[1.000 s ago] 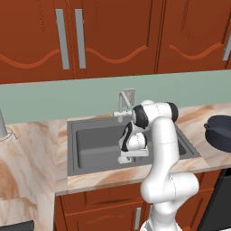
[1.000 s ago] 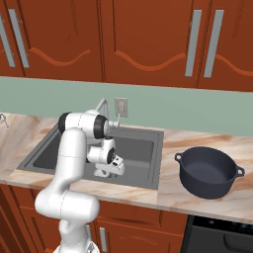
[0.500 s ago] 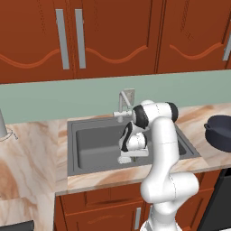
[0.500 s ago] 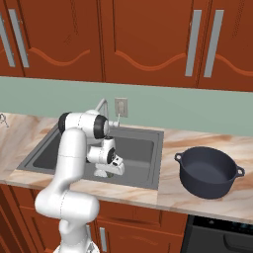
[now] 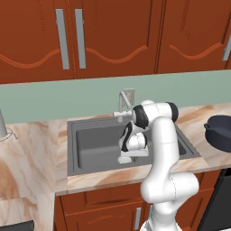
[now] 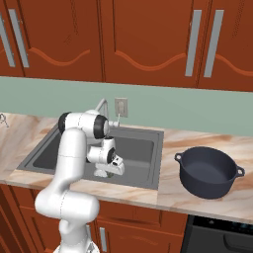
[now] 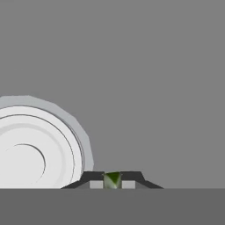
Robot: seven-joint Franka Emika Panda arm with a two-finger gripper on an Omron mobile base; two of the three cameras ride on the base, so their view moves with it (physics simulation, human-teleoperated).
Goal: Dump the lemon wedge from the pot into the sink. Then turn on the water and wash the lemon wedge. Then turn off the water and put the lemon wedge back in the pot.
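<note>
End effector (image 7: 112, 183) pinches greenish lemon wedge (image 7: 113, 178) beside round white drain (image 7: 39, 145).

The recessed rectangular sink (image 5: 90, 149) is dark grey, its round drain disc (image 7: 35, 147) silver-white with pale grey rings. A tiny lemon wedge (image 7: 113, 179) shows yellowish-green between dark finger tips (image 7: 94, 177). The squat round pot (image 6: 207, 170) is navy-black. The veined marble worktop (image 5: 27, 162) is peach and cream; the cabinets (image 6: 138, 39) reddish-brown, the wall strip (image 5: 54, 99) pale green.
</note>
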